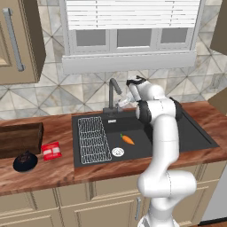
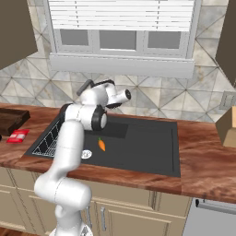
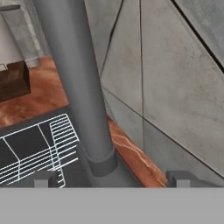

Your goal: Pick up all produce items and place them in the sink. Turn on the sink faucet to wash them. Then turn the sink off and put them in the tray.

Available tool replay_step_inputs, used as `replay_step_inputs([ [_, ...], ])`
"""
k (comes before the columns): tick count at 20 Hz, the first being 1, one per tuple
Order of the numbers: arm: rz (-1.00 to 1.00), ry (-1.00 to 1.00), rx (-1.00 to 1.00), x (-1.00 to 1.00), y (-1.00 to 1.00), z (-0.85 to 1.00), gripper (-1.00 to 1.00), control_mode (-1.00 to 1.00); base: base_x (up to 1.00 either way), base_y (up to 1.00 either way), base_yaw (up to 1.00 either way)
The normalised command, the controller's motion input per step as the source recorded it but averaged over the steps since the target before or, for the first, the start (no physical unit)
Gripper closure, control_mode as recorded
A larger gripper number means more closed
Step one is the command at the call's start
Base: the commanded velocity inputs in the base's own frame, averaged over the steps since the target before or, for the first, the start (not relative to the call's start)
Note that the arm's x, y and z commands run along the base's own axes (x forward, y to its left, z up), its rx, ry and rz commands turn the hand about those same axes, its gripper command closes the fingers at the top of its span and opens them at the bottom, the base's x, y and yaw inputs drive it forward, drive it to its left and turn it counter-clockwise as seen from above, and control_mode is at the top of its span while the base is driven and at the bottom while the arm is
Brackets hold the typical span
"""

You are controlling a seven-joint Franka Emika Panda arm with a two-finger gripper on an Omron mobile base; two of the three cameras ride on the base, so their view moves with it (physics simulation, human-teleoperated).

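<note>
Left base view: the fingers [image 1: 119,104] are seen at centre frame, just right of the sink faucet [image 1: 112,95] stem; spread not readable here. The carrot [image 1: 127,139] lies lower right of them in the sink [image 1: 195,135].

Right base view: carrot [image 2: 102,144] at centre, tapering toward the bottom of the frame.

Hand view: fingers spread wide, nothing held; faucet stem [image 3: 76,83] upright between them, nearer the left tip.

Red packet [image 1: 51,150], perhaps black dish [image 1: 25,161]
</note>
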Motion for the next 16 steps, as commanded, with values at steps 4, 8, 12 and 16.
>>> replay_step_inputs([
  [4,0.0,0.0,-0.03,-0.04,-0.03,0.33,-1.0,-1.0,0.0,0.0,0.0],
  [8,0.0,-0.04,0.0,-0.33,-0.1,0.19,-1.0,-1.0,0.0,0.0,0.0],
  [12,-0.01,-0.04,0.0,-0.56,-0.14,0.07,-1.0,-1.0,0.0,0.0,0.0],
  [16,-0.01,-0.05,0.0,-0.62,-0.15,0.08,-1.0,-1.0,0.0,0.0,0.0],
])
